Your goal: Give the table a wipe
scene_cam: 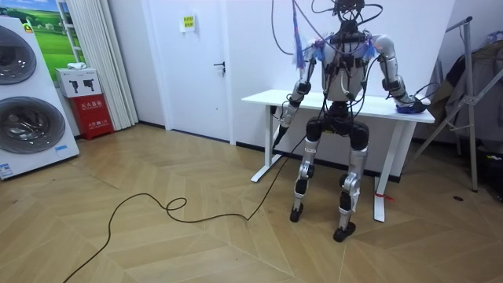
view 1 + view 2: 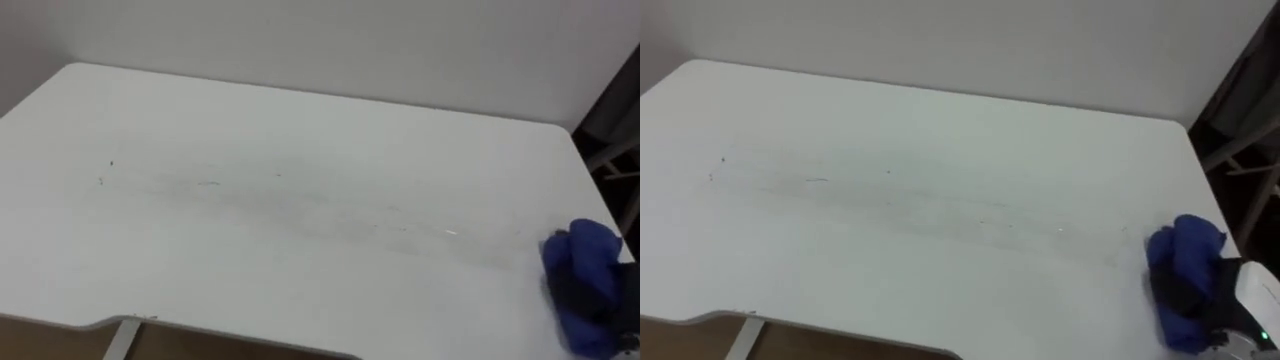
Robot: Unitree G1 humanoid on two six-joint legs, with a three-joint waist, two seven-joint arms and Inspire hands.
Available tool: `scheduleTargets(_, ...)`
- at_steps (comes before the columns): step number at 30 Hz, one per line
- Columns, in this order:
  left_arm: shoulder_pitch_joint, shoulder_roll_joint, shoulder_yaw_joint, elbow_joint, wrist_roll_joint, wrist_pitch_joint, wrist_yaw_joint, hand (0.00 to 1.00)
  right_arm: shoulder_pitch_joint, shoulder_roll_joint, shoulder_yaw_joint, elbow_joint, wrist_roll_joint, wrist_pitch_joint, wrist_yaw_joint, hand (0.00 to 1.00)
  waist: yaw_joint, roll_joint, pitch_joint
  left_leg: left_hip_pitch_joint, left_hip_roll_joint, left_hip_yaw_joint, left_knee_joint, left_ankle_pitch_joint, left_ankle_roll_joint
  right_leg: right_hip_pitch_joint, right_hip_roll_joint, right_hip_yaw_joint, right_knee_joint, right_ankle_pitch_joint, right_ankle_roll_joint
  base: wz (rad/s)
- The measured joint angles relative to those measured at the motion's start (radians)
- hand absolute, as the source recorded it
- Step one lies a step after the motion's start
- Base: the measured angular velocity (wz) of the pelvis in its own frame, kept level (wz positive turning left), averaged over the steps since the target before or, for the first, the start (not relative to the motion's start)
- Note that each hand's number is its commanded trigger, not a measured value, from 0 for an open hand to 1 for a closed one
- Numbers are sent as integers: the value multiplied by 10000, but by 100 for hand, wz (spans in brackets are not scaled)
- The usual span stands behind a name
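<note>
The white table (image 2: 300, 200) spreads before me, with faint grey smears and small dark specks (image 2: 200, 183) across its middle. A crumpled blue cloth (image 2: 580, 270) lies at the table's right edge, near the front corner. My right hand (image 2: 1185, 292) rests on it, dark fingers curled into the folds. In the room view I stand upright against the table's (image 1: 267, 97) long side, right arm stretched out to the cloth (image 1: 409, 109). My left hand (image 1: 291, 101) hangs by the table's front edge, away from the cloth.
A wall runs close behind the table. A dark metal stand (image 2: 615, 140) is just past the right edge. Off to the room view's left are a white door (image 1: 196, 71), a red box (image 1: 93, 116) and washing machines (image 1: 27, 126).
</note>
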Motion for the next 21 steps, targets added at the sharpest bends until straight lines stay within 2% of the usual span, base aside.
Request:
scheduleTargets(2,-83,-93,-5,168,-36,143,14,0,-215,66,458,-623,-6,568,349,100,189,79,34,-28,3,32,-39,4,8,-164,32,202,-3,90,-22,-27)
scheduleTargets(4,-96,-77,-198,182,-222,245,54,0,-375,143,1112,-1202,-160,778,637,100,340,130,62,-29,10,80,-88,5,9,-279,54,325,4,125,-42,-21)
scheduleTargets(8,-200,-76,-392,320,-404,325,-67,0,-695,213,2588,-2376,-1050,811,1350,100,689,224,151,16,-3,86,-246,11,16,-424,69,414,-20,123,-46,-8)
scheduleTargets(11,-156,-79,-379,315,-376,327,-107,0,-745,506,2969,-2982,-1820,755,1530,100,831,226,215,-6,-12,63,-292,17,24,-472,70,401,-36,121,-47,0)
scheduleTargets(13,-166,-80,-354,315,-375,326,-122,0,-751,553,3024,-3177,-2082,691,1565,100,901,186,241,-24,-12,63,-350,17,25,-521,70,376,-35,121,-46,0)
scheduleTargets(15,-160,-79,-355,316,-379,326,-141,0,-751,566,3088,-3331,-2109,686,1650,75,933,153,275,-42,-12,59,-355,17,25,-529,69,305,-34,121,-46,0)
scheduleTargets(16,-176,-77,-355,315,-380,326,-141,0,-752,566,3145,-3360,-2103,668,1644,69,912,125,290,-51,-11,39,-358,17,25,-530,69,260,-36,121,-46,0)
scheduleTargets(17,-228,-76,-360,315,-376,326,-146,0,-752,565,3161,-3353,-2104,611,1648,57,874,93,296,-53,-11,35,-358,17,26,-529,69,237,-49,121,-46,0)
scheduleTargets(18,-266,-76,-366,315,-376,326,-158,0,-751,565,3169,-3345,-2106,594,1651,51,869,83,296,-54,-11,35,-359,17,25,-527,69,230,-51,121,-46,0)
scheduleTargets(19,-370,-78,-373,320,-355,326,-186,0,-751,566,3174,-3336,-2108,594,1647,28,871,76,299,-53,-11,36,-360,17,25,-524,69,228,-51,121,-46,0)
scheduleTargets(20,-475,-78,-373,334,-299,317,-212,0,-752,567,3168,-3330,-2122,594,1644,15,878,75,299,-54,-11,39,-365,16,26,-523,69,226,-57,121,-46,0)
scheduleTargets(21,-503,-78,-370,333,-299,304,-226,0,-751,569,3169,-3324,-2129,594,1643,11,879,76,299,-53,-11,42,-365,16,26,-521,69,226,-60,121,-46,0)
